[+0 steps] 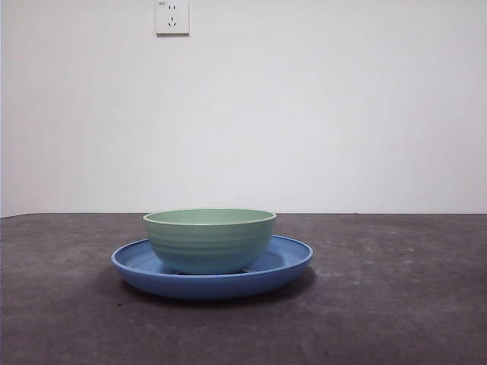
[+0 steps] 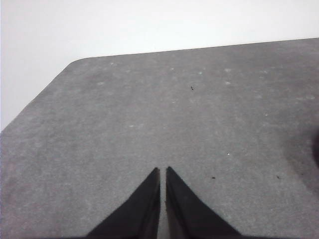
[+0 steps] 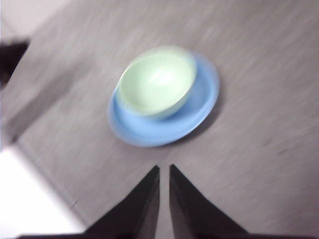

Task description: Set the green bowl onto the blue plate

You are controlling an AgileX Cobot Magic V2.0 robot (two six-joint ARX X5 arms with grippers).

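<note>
The pale mint-green bowl (image 1: 210, 239) stands upright inside the wide blue plate (image 1: 283, 266) near the middle of the dark table. The right wrist view, blurred, shows the bowl (image 3: 158, 82) sitting in the plate (image 3: 149, 130), a little off its centre. My right gripper (image 3: 164, 169) is shut and empty, held above the table some way from the plate. My left gripper (image 2: 163, 171) is shut and empty over bare table, with neither bowl nor plate in its view. No gripper shows in the front view.
The grey table (image 1: 396, 304) ends at a white wall with a socket (image 1: 172, 17). The left wrist view shows the table's rounded corner (image 2: 79, 62). The right wrist view shows the table's edge (image 3: 45, 164) and a dark shape (image 3: 11, 59) at the side.
</note>
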